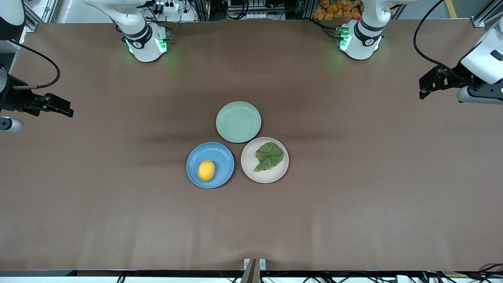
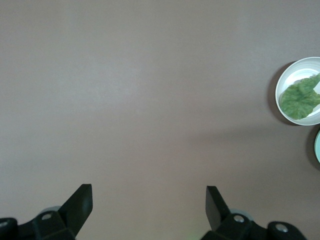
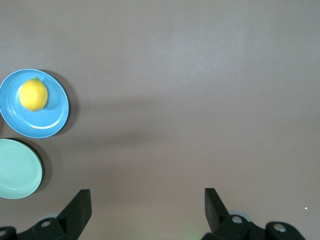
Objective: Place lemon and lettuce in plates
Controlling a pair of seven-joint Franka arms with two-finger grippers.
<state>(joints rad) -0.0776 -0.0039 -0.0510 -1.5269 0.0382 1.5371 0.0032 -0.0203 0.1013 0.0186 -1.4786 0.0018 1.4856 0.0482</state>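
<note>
The yellow lemon (image 1: 206,170) lies in the blue plate (image 1: 224,156), and it also shows in the right wrist view (image 3: 33,95) on that plate (image 3: 50,122). The green lettuce (image 1: 269,156) lies flat in the beige-pink plate (image 1: 250,165), and it also shows in the left wrist view (image 2: 300,97) on that plate (image 2: 295,67). My left gripper (image 1: 423,92) hangs open and empty over the left arm's end of the table (image 2: 149,200). My right gripper (image 1: 70,112) hangs open and empty over the right arm's end (image 3: 147,200). Both are well away from the plates.
An empty pale green plate (image 1: 238,122) sits farther from the front camera, close to the two other plates; it also shows in the right wrist view (image 3: 17,170). The brown table (image 1: 353,196) is bare around the plates.
</note>
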